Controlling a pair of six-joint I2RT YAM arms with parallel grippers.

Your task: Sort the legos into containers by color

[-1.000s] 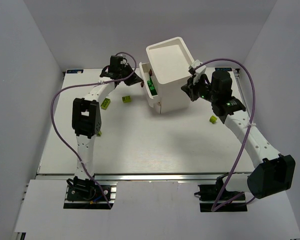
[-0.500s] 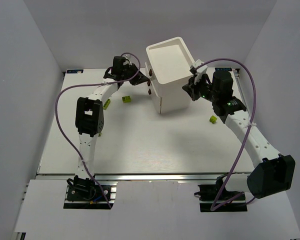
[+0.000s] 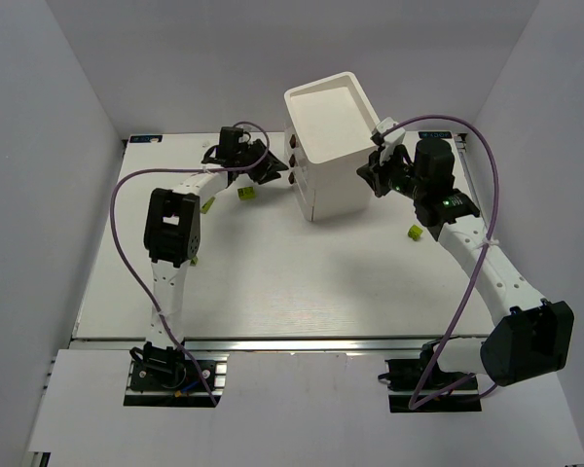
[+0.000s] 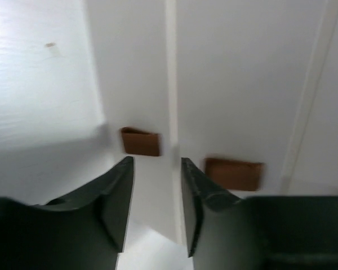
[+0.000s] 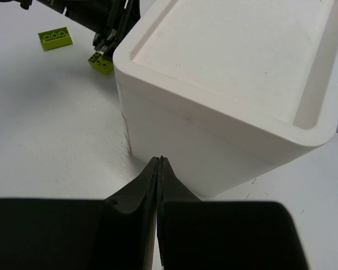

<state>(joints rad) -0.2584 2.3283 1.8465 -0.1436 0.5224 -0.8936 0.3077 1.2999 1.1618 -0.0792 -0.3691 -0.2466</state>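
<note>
Yellow-green legos (image 3: 243, 194) lie loose on the surface (image 3: 273, 282), so we judge the sorting unfinished. The containers (image 3: 304, 173) look shut, contents hidden. Our left end effector (image 4: 156, 191) is spread and empty by the knobs (image 4: 139, 142). The right end effector (image 5: 159, 163), pressed together, sits at the cabinet (image 5: 225, 73) side.

Left arm (image 3: 168, 226) extends far forward, forearm angling right. Left gripper (image 3: 273, 170) points right, fingers (image 4: 114, 194) a narrow gap apart. Right arm (image 3: 470, 251) reaches forward and left. Right gripper (image 5: 159, 160): tips pressed together.
</note>
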